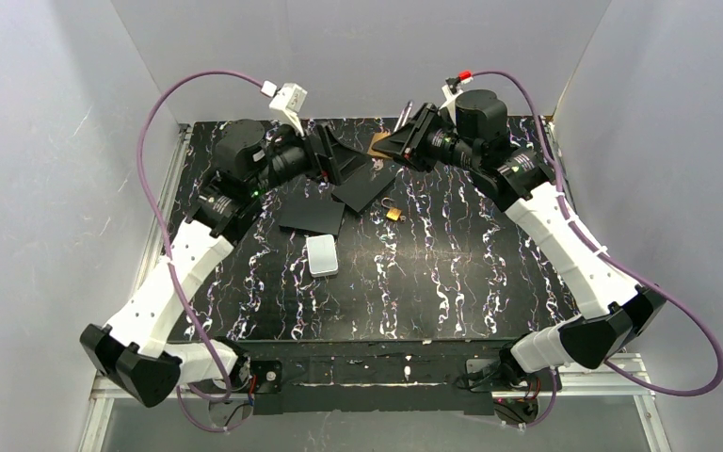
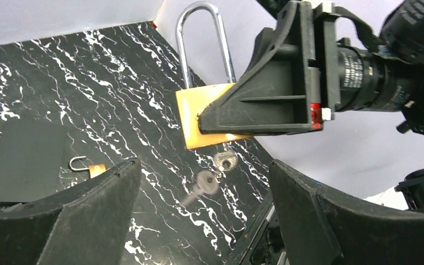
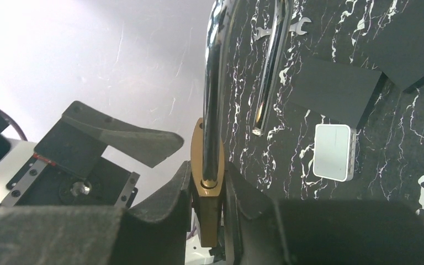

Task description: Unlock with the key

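Padlock: the brass padlock (image 2: pixel 196 116), with its long silver shackle, was held in the air above the far part of the counter (image 1: pixel 452 273), between the two arms.
Right end effector: the right end effector (image 3: pixel 207 182) was pinching the padlock's body, one finger on each flat face (the wrist view showed the brass edge-on between them), with the shackle rising out above the fingers.
Key: the key (image 2: pixel 205 183) hung just below the padlock's bottom edge beside a second round metal piece. Both were blurred, so whether either sat in the keyhole could not be told.
Left end effector: the left end effector (image 2: pixel 203 165) was spread wide and gripping nothing. It faced the padlock from just beside it, and the key showed in the gap between its fingers without touching them.
Small padlock: a small padlock (image 2: pixel 95 169) lay flat on the counter, near the corner of a black pad (image 1: pixel 311 215).
White box: a white box (image 3: pixel 334 152) rested on the counter just in front of that pad, nearer the arm bases.
Counter: black with white marbling (a second dark pad lay farther back).
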`<state>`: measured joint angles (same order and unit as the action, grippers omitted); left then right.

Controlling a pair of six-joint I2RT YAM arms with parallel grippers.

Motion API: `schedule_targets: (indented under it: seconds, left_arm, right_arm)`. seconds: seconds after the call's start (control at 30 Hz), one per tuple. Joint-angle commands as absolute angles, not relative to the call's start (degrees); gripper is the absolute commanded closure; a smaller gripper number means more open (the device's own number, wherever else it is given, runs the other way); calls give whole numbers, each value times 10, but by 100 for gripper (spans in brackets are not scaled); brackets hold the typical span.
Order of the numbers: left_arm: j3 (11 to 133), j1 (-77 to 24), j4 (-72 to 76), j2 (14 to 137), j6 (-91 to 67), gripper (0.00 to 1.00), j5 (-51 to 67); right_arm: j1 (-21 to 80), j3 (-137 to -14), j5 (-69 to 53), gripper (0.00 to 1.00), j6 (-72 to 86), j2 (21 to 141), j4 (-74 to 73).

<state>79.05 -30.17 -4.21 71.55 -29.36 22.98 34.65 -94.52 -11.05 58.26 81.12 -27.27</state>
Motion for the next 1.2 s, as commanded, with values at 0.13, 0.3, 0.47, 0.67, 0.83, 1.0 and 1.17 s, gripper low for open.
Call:
schedule_targets:
  seconds: [0.13, 0.3, 0.47, 0.67, 0.83, 1.0, 1.17]
  left_arm:
    - [823, -295, -158, 663, -255, 20, 182]
    - [820, -294, -166, 633, -291, 26, 139]
    - [879, -294, -212, 649, -318, 35, 104]
    - [929, -294, -206, 699, -349, 47, 139]
    - [961, -295, -192, 747, -371, 51, 169]
    - [958, -302, -165, 780, -383, 53, 184]
    - [963, -309, -151, 802, -387, 56, 179]
  right_arm:
    - [348, -934, -218, 99, 552, 795, -117]
    - [348, -905, -293, 99, 519, 795, -77]
    - [348, -931, -350, 99, 489, 821, -90]
    - [350, -963, -376, 99, 453, 848, -141]
    - [357, -974, -378, 99, 434, 853, -167]
    - [365, -966, -382, 99, 431, 849, -166]
    - [376, -963, -388, 99, 431, 846, -166]
